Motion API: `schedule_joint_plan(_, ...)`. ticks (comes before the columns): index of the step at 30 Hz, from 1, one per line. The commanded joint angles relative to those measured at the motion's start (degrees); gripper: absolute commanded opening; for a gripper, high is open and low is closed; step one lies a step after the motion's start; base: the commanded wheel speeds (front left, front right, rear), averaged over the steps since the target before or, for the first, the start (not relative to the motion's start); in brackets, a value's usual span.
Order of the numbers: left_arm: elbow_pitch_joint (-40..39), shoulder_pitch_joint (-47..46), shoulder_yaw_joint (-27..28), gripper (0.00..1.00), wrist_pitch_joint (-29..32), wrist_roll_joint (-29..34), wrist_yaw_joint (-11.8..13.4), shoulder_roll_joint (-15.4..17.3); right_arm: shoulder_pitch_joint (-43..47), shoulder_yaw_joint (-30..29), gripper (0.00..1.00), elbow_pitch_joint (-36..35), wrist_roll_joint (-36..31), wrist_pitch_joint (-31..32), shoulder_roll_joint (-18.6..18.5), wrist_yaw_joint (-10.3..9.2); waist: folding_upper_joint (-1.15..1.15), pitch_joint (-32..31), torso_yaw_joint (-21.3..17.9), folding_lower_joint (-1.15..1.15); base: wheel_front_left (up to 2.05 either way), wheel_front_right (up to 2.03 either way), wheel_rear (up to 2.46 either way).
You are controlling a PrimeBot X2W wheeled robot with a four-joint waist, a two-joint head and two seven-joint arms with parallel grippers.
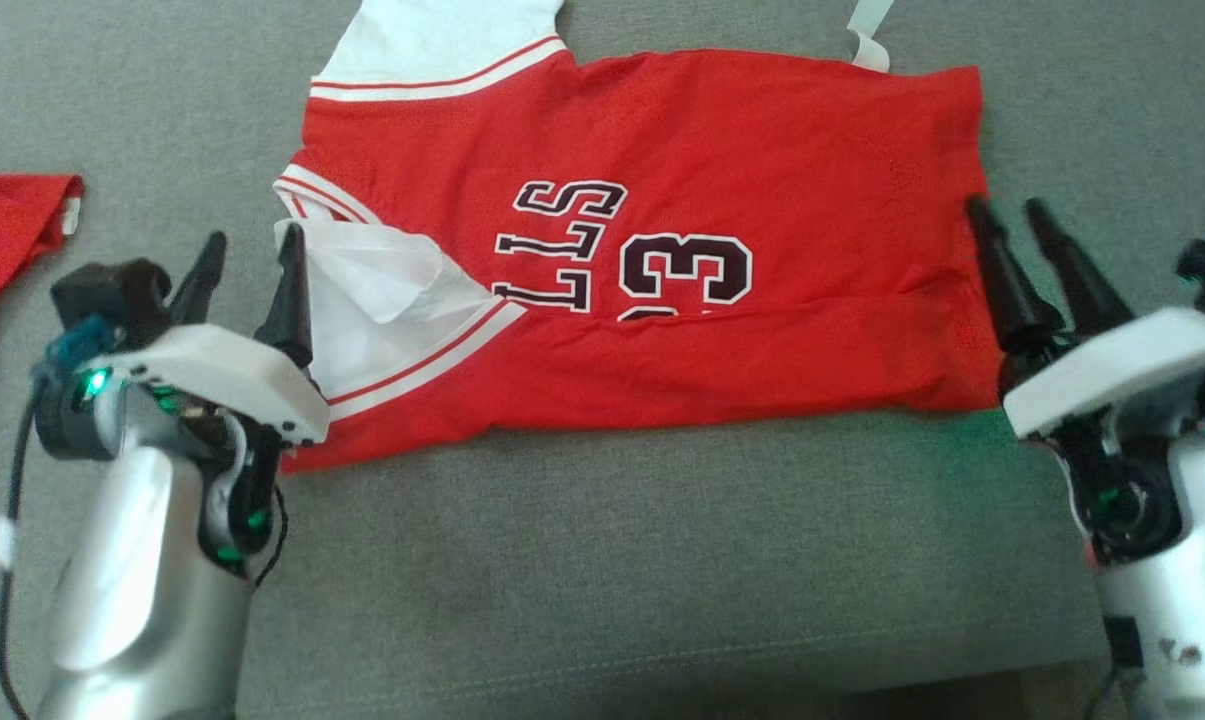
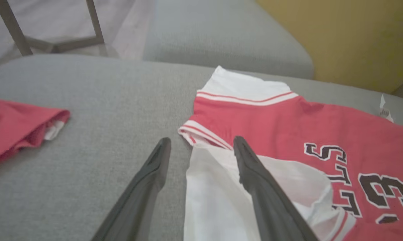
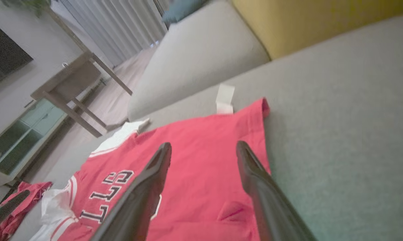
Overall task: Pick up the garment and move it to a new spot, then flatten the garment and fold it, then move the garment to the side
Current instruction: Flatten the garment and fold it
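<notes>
Head view: our red jersey (image 1: 662,130) lies on the grey sofa (image 1: 602,560) between our left tool (image 1: 251,243) at its neckline and right tool (image 1: 1007,206) at its hem, both released.

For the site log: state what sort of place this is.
Most likely a home living room: the red jersey lies on a grey fabric sofa, and beyond it stand a wooden side table and long pale curtains.
</notes>
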Motion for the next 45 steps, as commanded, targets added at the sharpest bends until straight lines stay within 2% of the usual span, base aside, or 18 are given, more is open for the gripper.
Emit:
schedule_joint_plan(1, -2.6, 0.0, 2.1, 1.00, -2.5, 0.9, 0.8, 0.8, 1.8, 1.0, 1.00, -2.6, -2.2, -3.7, -1.1, 0.43, 0.00, -0.2, 0.2, 0.00, 0.00, 0.00, 0.00)
schedule_joint_plan(5, -5.0, 3.8, 1.9, 1.00, -10.1, 4.0, 4.1, -0.6, 5.2, 0.7, 1.00, -4.6, -10.1, -13.5, -1.3, 0.43, 0.00, -1.2, 0.9, 0.00, 0.00, 0.00, 0.00)
schedule_joint_plan(8, -7.4, 6.9, 1.0, 1.00, -13.5, 6.1, 5.7, -1.0, 8.1, -0.1, 1.00, -6.3, -15.9, -17.2, -0.9, 0.43, 0.00, -2.2, 1.1, 0.00, 0.00, 0.00, 0.00)
schedule_joint_plan(12, -10.9, 11.8, 0.6, 1.00, -15.5, 7.9, 7.7, -1.1, 12.0, -0.9, 1.00, -8.0, -19.7, -18.1, 0.7, 0.43, 0.00, -3.8, 1.0, 0.00, 0.00, 0.00, 0.00)
schedule_joint_plan(19, -15.0, 18.6, 0.1, 1.00, -16.3, 8.6, 9.2, -1.1, 17.1, -1.2, 1.00, -9.5, -21.7, -16.6, 2.9, 0.43, 0.00, -5.9, 1.1, 0.00, 0.00, 0.00, 0.00)
schedule_joint_plan(26, -14.8, 20.1, -0.6, 1.00, -16.2, 8.4, 9.2, -1.0, 18.3, -1.3, 1.00, -10.0, -22.4, -15.7, 3.6, 0.43, 0.00, -6.9, 1.4, 0.00, 0.00, 0.00, 0.00)
schedule_joint_plan(33, -12.9, 19.0, -2.0, 1.00, -14.9, 8.2, 7.8, -0.4, 18.6, -2.1, 1.00, -9.3, -23.3, -14.4, 3.4, 0.43, 0.00, -6.8, 1.4, 0.00, 0.00, 0.00, 0.00)
schedule_joint_plan(45, -3.0, 13.4, -3.8, 1.00, -6.4, 4.9, 4.7, -0.7, 13.8, -3.0, 1.00, -1.6, -23.8, -9.3, 1.1, 0.43, 0.00, -0.6, 1.5, 0.00, 0.00, 0.00, 0.00)
